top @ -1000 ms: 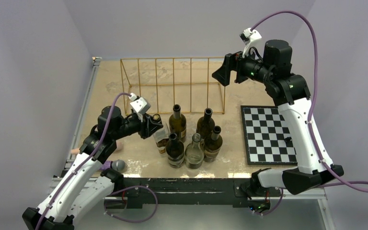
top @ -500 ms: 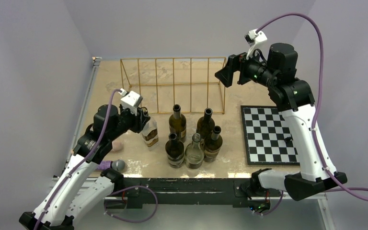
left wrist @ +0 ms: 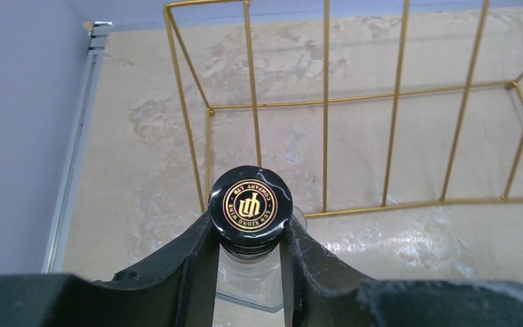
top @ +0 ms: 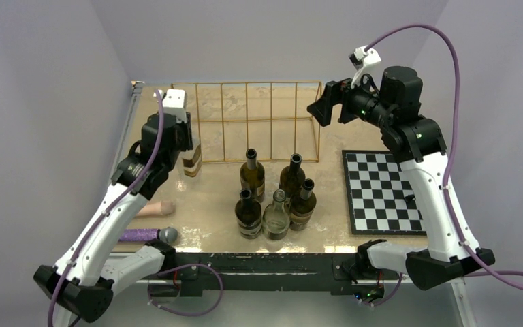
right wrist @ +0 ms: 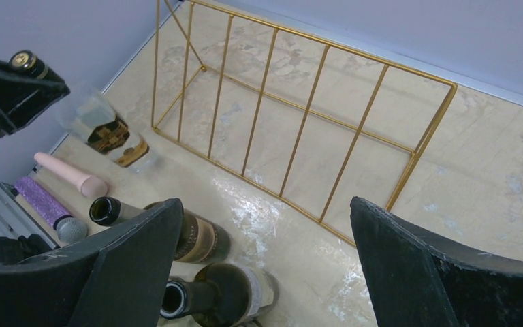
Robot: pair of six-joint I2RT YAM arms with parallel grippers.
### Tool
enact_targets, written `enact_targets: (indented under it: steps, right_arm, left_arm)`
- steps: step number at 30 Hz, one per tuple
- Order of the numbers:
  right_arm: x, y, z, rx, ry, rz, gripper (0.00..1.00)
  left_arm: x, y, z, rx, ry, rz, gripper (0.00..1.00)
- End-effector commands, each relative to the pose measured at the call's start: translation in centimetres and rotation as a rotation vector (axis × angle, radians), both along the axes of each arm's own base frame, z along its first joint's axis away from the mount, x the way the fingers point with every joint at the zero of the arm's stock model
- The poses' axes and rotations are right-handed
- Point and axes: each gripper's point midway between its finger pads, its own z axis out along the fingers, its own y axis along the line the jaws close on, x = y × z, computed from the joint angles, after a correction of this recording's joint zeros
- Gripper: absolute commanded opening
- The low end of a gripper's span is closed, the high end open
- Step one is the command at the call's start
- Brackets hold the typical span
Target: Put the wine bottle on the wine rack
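My left gripper (top: 182, 139) is shut on the neck of a clear wine bottle (top: 191, 161) with a black cap (left wrist: 250, 206) and holds it upright above the table, just in front of the left end of the gold wire wine rack (top: 245, 122). In the left wrist view the fingers (left wrist: 197, 255) clamp just under the cap, with the rack (left wrist: 327, 109) behind. My right gripper (top: 321, 102) is open and empty, raised above the rack's right end. The right wrist view shows the rack (right wrist: 299, 129) and the held bottle (right wrist: 109, 133) at far left.
Several dark and clear bottles (top: 272, 197) stand grouped mid-table in front of the rack. A checkerboard (top: 381, 192) lies at right. A pink stick (top: 155, 208) and a purple microphone (top: 146, 235) lie at the near left edge.
My left gripper has lifted the clear bottle and carried it back and left, from beside the bottle group to the rack's left front corner. My right gripper has barely moved.
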Motion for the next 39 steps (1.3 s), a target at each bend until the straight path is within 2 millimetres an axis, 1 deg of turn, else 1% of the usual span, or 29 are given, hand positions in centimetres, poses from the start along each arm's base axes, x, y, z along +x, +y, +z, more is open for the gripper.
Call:
enact_targets:
  steps: [1, 4, 6, 12, 16, 19, 26, 36, 39]
  right_arm:
    - [-1.0, -0.4, 2.3, 0.034, -0.073, -0.014, 0.98]
    - [-1.5, -0.4, 2.9, 0.045, -0.085, -0.006, 0.98]
    - [-1.8, -0.4, 3.0, 0.052, -0.086, -0.004, 0.98]
    - [-2.3, -0.6, 2.3, 0.046, -0.077, -0.01, 0.98]
    - [-2.6, -1.0, 1.9, 0.04, -0.072, -0.027, 0.98]
    - [-2.8, -1.2, 1.8, 0.041, -0.073, -0.034, 0.98]
    - [-3.0, -1.6, 1.2, 0.024, -0.073, -0.049, 0.98]
    - [-3.0, -2.0, 0.4, 0.008, -0.066, -0.068, 0.98]
    - [-3.0, -2.0, 0.2, 0.008, -0.062, -0.069, 0.98]
  left_arm:
    - [3.7, 1.6, 7.1, -0.069, -0.188, 0.184, 0.0]
    - [5.4, 2.0, 7.2, -0.057, -0.176, 0.221, 0.0]
    - [6.3, 2.2, 7.2, -0.079, -0.163, 0.239, 0.0]
    - [8.6, 3.2, 7.0, -0.14, -0.138, 0.277, 0.0]
    - [10.0, 3.6, 6.1, -0.153, -0.089, 0.302, 0.0]
    - [10.6, 3.9, 4.8, -0.149, -0.038, 0.33, 0.0]
    - [11.3, 4.0, 3.2, -0.146, 0.015, 0.359, 0.0]
    - [13.6, 4.1, 2.9, -0.117, 0.045, 0.36, 0.0]
    - [14.3, 4.2, 2.4, -0.102, 0.06, 0.358, 0.0]
